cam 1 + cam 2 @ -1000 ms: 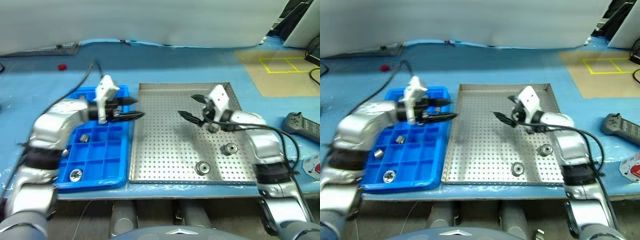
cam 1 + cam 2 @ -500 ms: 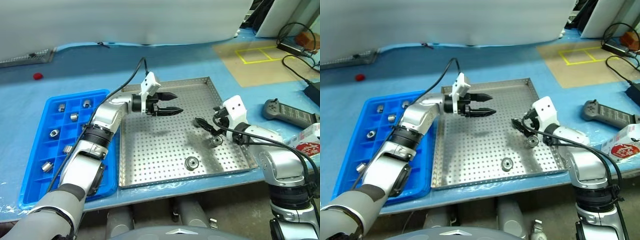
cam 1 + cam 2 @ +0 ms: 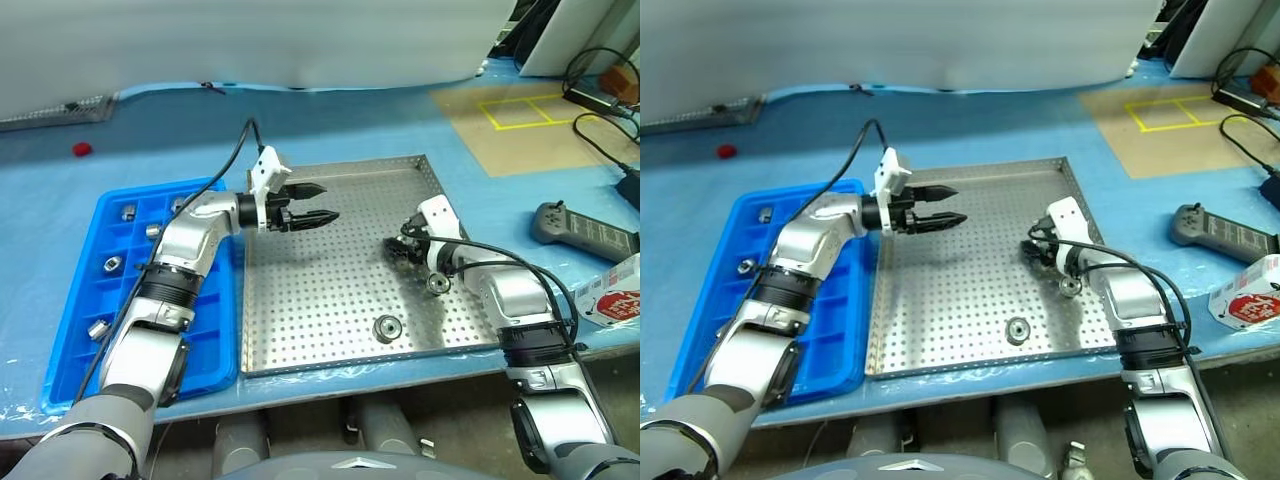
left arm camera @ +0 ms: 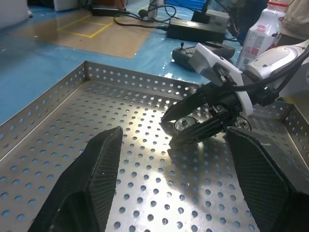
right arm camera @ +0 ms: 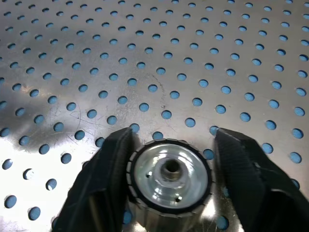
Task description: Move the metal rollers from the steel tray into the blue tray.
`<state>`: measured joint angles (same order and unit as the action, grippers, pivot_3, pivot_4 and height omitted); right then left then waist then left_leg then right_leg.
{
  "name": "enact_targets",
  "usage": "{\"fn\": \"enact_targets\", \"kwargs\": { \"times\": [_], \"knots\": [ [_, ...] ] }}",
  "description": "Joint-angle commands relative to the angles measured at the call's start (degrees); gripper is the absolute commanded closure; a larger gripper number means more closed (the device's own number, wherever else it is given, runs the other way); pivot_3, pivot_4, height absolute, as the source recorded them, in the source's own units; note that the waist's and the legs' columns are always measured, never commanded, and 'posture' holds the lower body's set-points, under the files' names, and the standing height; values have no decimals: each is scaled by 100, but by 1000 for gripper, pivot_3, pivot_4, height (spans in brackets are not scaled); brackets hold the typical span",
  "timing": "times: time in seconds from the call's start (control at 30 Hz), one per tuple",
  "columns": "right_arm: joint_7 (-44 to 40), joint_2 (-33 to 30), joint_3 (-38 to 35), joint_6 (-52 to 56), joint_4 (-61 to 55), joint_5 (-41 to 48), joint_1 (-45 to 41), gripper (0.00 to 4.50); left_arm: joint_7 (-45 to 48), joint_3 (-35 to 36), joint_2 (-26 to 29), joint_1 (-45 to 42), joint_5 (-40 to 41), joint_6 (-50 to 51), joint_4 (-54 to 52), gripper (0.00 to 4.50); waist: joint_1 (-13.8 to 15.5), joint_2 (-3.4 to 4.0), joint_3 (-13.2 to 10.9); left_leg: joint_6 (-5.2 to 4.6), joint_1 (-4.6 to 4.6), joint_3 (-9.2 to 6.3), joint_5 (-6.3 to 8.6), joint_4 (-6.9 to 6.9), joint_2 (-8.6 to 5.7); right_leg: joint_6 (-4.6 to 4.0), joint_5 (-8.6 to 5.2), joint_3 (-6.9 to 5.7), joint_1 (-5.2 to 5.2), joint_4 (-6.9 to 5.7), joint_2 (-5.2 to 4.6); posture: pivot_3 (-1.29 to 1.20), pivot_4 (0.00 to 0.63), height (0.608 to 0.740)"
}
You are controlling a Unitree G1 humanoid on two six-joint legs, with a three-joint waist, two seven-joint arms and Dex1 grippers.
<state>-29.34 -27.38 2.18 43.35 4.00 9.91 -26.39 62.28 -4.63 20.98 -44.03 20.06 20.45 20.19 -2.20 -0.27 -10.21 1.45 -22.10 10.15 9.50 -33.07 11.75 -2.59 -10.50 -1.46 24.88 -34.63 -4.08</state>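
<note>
The steel tray (image 3: 330, 290) lies in the middle of the blue-covered table. My right gripper (image 3: 399, 250) is low over its right part, closing on a metal roller (image 5: 169, 181) that still rests on the perforated floor, one finger (image 5: 104, 179) on each side. Two more rollers lie loose in the tray, one beside that hand (image 3: 437, 284) and one nearer the front (image 3: 386, 327). My left gripper (image 3: 328, 201) hovers level over the tray's far left part, open and empty, its fingers (image 4: 96, 174) spread wide. The blue tray (image 3: 70, 330) lies to the left, with several rollers (image 3: 114, 264) in its compartments.
A grey remote control (image 3: 585, 228) and a white box (image 3: 615, 295) lie on the table right of the steel tray. A small red object (image 3: 81, 149) sits at the far left. Yellow tape marks a brown mat (image 3: 520, 112) at the back right, with cables beyond it.
The camera has swung, shifting the whole picture. My right gripper has dropped onto the tray floor and is closing from wide open around a roller. The left gripper stays open.
</note>
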Motion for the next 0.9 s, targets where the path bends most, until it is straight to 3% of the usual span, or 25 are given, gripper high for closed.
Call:
{"fn": "enact_targets", "kwargs": {
  "times": [0.03, 0.17, 0.37, 0.53, 0.7, 0.9],
  "knots": [
    [-364, 109, 15, -515, -347, 202, -299, 2835, -218, 384, 212, 76, 161, 88, -467, 879, 20, 0, 0, 1, 1, 0, -1, 0, 0, 0, 0, 0, 0, -2, 0, -254, 150, 740],
    [-778, 548, 124, -1001, -290, 425, -931, 2820, -567, 760, 511, 501, 315, 388, -1139, 879, 10, 1, -1, 9, 7, 1, -6, -1, 3, -5, 3, 1, 10, -14, -1, -145, 150, 740],
    [-1648, 1305, 856, -1871, 905, 214, -2044, 2820, -1454, 1778, 1147, 1601, 435, 731, -2380, 879, 197, 0, -2, 29, 9, -4, -17, 25, 14, -15, 4, -12, 22, -20, 4, 104, 150, 740],
    [-2391, 1839, 1339, -2711, 2132, -19, -2683, 2820, -2217, 2885, 1438, 2731, 635, 1058, -3558, 879, 567, -6, -5, 28, -9, -7, -16, 49, 13, -31, -7, -23, 37, -10, -9, 296, 150, 740],
    [-3102, 2348, 1696, -3390, 2954, -203, -3048, 2820, -2806, 4026, 1397, 4037, 1038, 1568, -4864, 879, 920, -14, -9, 21, -27, -18, -11, 63, 16, -39, -23, -44, 40, -5, -22, 418, 150, 740],
    [-3375, 2824, 1903, -3628, 3319, -388, -3131, 2820, -3222, 4523, 1440, 4587, 1381, 1808, -5368, 879, 1280, -10, -15, 29, -24, -38, -14, 65, 30, -35, -30, -59, 33, -15, -21, 462, 150, 740]
  ]
}}
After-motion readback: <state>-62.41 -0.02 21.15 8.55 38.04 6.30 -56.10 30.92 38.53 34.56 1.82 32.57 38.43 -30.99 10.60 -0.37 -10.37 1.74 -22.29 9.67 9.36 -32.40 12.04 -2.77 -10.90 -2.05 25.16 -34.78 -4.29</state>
